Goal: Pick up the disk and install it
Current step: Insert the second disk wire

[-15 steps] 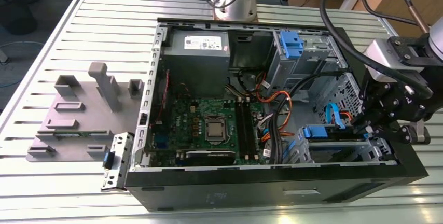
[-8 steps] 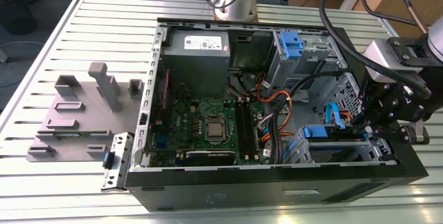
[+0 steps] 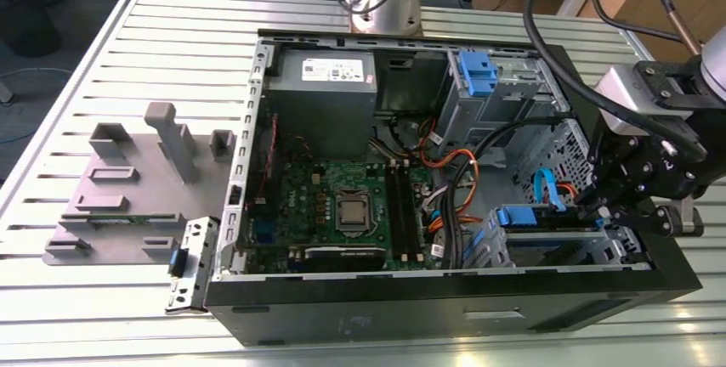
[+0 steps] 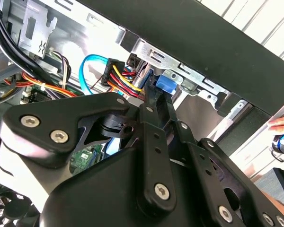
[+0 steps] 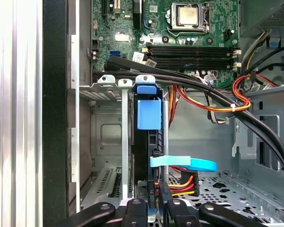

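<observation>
The disk [image 3: 516, 217] stands on edge in the drive cage at the front corner of the open computer case [image 3: 454, 299], on the exterior view's right. Its blue end tab [image 5: 148, 111] points toward the motherboard. My gripper [image 3: 607, 214] reaches down into the cage at the disk's other end. In the second wrist view the black fingers [image 4: 151, 106] come together on the blue carrier edge [image 4: 164, 84]. In the first wrist view the gripper [image 5: 151, 208] sits astride the disk's connector end, beside a blue data cable [image 5: 184, 163] and a red, yellow and black power plug [image 5: 182, 184].
The motherboard [image 3: 340, 206], a grey power supply [image 3: 323, 87] and another blue-tabbed bay [image 3: 477, 74] fill the case. Thick black cables [image 5: 203, 90] cross near the cage. A grey fixture [image 3: 125, 189] and a loose bracket [image 3: 187, 261] lie on the slatted table. A hand [image 4: 281, 125] is nearby.
</observation>
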`<state>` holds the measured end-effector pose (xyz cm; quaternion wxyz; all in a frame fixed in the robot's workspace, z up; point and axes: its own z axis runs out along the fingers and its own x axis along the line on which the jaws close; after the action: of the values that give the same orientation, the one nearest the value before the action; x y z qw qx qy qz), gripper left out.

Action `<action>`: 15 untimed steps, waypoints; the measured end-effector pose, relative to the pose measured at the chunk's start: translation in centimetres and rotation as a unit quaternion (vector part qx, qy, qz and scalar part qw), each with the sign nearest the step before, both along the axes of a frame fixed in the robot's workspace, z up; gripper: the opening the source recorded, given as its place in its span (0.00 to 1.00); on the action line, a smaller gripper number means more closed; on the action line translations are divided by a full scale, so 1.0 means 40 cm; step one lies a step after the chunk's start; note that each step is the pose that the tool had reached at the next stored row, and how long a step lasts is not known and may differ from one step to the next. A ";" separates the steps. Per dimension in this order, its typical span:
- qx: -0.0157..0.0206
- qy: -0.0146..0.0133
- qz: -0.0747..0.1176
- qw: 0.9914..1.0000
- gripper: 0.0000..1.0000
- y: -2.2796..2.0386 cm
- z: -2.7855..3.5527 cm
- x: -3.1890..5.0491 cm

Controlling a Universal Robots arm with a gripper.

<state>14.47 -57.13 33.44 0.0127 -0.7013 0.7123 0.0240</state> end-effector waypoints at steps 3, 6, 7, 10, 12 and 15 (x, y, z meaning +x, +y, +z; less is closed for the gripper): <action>0.000 0.000 0.000 1.000 0.24 0.000 0.000 0.000; 0.000 0.000 0.000 1.000 0.24 0.000 0.000 0.000; 0.000 0.000 0.000 1.000 0.24 0.000 0.000 0.000; 0.000 0.000 0.000 1.000 0.16 0.000 0.000 0.000; 0.000 0.000 0.000 1.000 0.16 0.000 -0.001 0.000; 0.000 0.000 0.000 1.000 0.16 0.000 -0.001 0.000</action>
<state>14.48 -57.13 33.42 0.0128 -0.7014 0.7123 0.0241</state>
